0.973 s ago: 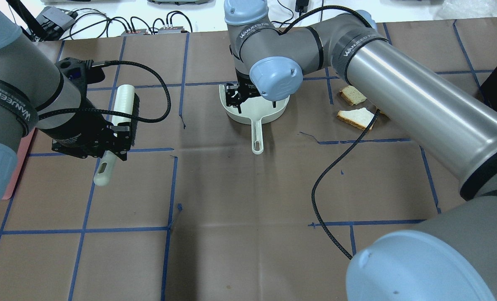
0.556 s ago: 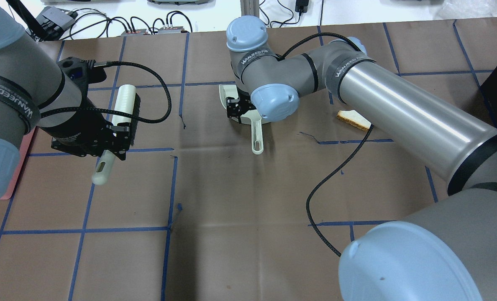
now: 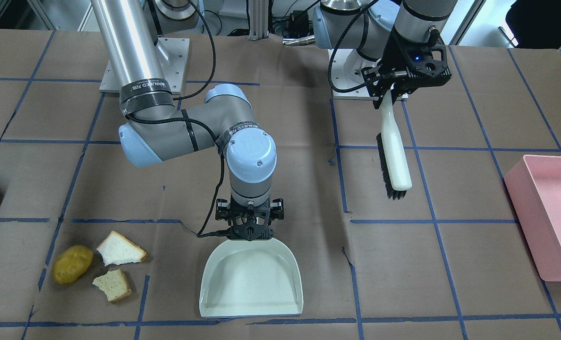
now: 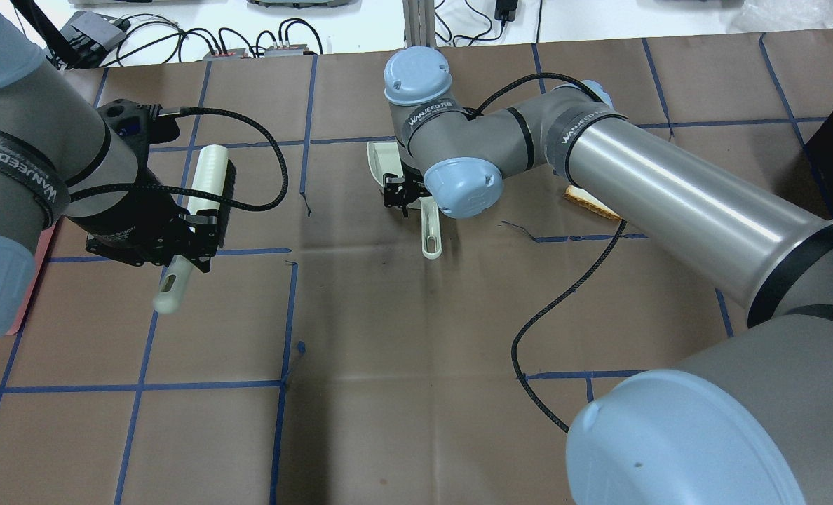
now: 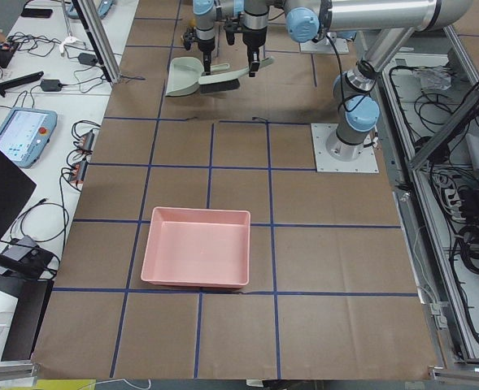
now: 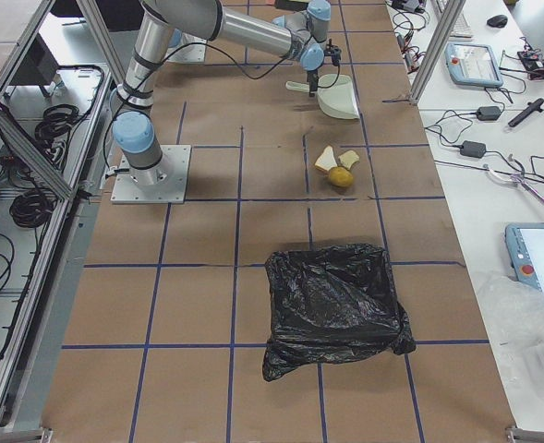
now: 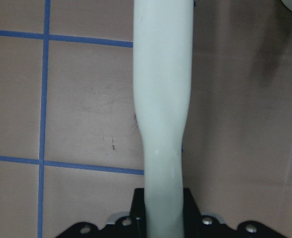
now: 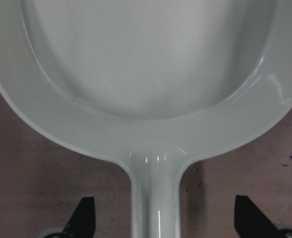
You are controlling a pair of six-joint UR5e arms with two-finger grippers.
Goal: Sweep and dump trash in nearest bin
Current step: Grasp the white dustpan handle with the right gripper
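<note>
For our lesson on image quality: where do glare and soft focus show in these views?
Right wrist view: small glare spots on the dustpan where handle meets pan. Overhead view: a bright streak along the right arm's metal tube. Left wrist view: the brush handle, very close, looks soft.

Mostly gloss against matt

The dustpan (image 3: 251,278) and brush (image 3: 395,146) are smooth, pale, shiny plastic; the paper (image 3: 450,264) is matt brown, a little creased. The arm tube (image 3: 124,42) is polished metal, the bag (image 6: 336,305) crinkled black film, the bread (image 3: 120,250) porous, the potato (image 3: 72,264) dull.
</note>
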